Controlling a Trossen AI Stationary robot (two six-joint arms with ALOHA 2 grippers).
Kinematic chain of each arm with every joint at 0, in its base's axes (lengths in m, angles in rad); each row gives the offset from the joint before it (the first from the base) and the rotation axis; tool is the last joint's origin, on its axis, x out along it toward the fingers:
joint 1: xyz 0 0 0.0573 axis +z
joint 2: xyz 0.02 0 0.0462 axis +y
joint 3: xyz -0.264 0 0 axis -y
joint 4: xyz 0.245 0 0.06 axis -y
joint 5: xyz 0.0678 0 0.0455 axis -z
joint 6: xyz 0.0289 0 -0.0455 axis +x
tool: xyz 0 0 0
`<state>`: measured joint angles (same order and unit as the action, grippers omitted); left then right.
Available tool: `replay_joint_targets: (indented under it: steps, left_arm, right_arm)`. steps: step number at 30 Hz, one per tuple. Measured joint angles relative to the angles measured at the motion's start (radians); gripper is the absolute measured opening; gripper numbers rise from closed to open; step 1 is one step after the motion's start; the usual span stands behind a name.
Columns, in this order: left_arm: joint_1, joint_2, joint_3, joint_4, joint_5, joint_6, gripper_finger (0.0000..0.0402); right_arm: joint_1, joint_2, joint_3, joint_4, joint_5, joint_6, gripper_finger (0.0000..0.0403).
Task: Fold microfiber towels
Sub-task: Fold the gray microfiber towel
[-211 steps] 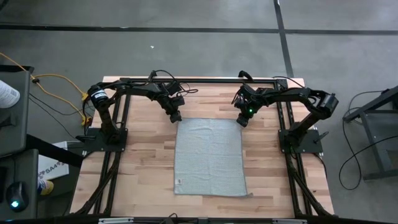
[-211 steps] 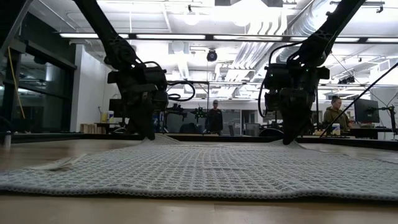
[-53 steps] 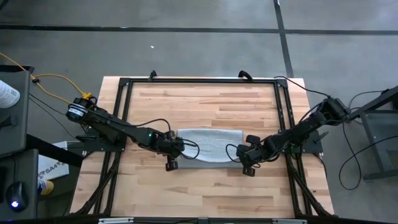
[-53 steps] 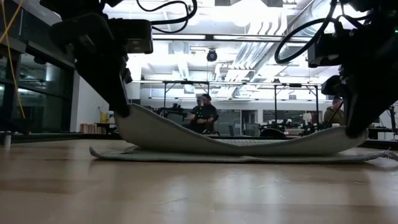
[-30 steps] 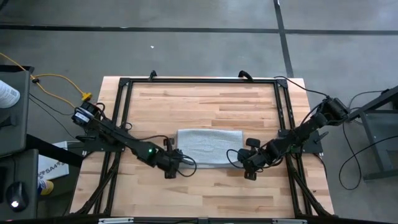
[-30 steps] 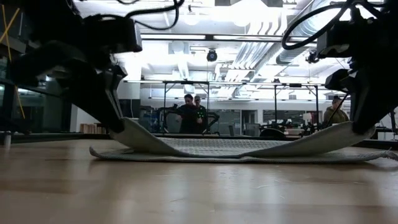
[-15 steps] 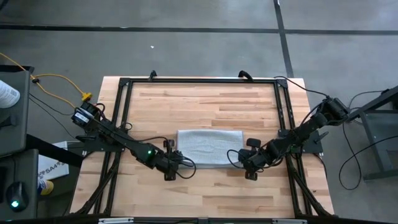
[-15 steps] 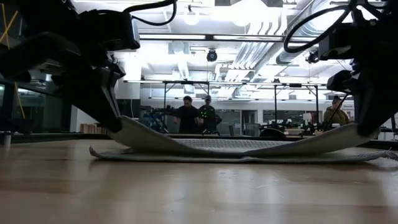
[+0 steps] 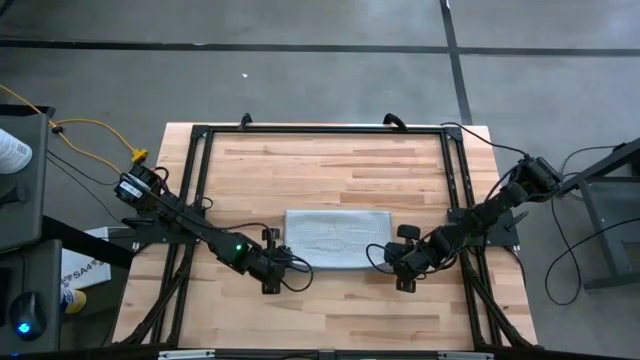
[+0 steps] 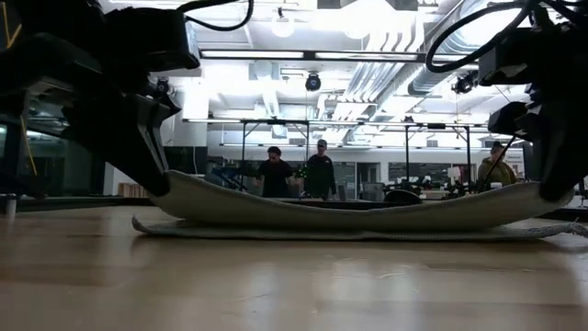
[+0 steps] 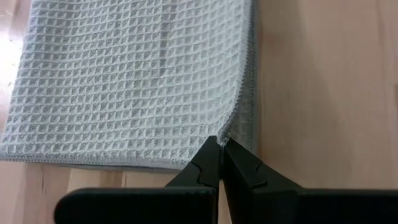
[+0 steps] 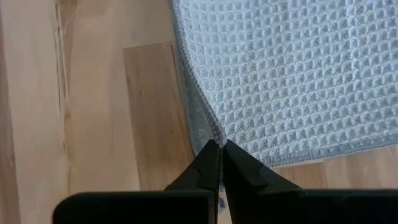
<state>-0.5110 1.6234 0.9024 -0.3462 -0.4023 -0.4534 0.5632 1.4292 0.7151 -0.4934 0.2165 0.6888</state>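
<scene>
A light grey towel (image 9: 335, 238) lies in the middle of the wooden table (image 9: 330, 160), a bit toward the near side. It is folded over on itself into a wide, short shape with 2 layers. From the low view, the bottom layer lies flat on the table. The top layer (image 10: 358, 213) sags in the middle and is lifted up at both ends.

The left gripper (image 9: 278, 262) is at the near left corner of the towel. Its 2 fingers are pressed together on the corner of the top layer of the towel (image 11: 130, 81). In the left wrist view, the dark fingers (image 11: 208, 163) meet right at the edge of the cloth, and the corner curls up into them. The bottom layer peeks out beside it on the wood.

The right gripper (image 9: 392, 260) is at the near right corner of the towel. Its 2 fingers are also pressed together, pinching that corner of the top layer. In the right wrist view, the fingers (image 12: 211, 163) close on the edge of the towel (image 12: 292, 74), and the hem runs down into them.

Both arms reach in low from the sides of the table. In the low view, 3 people (image 10: 299, 175) are far back in the room behind the table.
</scene>
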Motion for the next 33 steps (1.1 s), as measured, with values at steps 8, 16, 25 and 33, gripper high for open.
replay_joint_targets:
  steps: [8,16,25,33]
  left_arm:
    - [0.000,0.000,0.000,0.000,0.024,0.000,0.0000]
    - [0.000,0.000,0.000,0.000,0.036,0.001,0.0000]
    - [0.001,0.000,0.000,0.000,0.055,0.011,0.0020]
    - [0.001,0.000,0.000,0.000,0.055,0.005,0.0088]
  right_arm:
    - [0.000,0.000,0.000,0.005,-0.034,0.002,0.0003]
    - [0.000,0.000,0.000,0.009,-0.054,0.015,0.0003]
    - [-0.016,0.000,0.000,0.030,-0.075,0.000,0.0012]
    - [-0.016,0.000,0.000,0.049,-0.069,-0.019,0.0064]
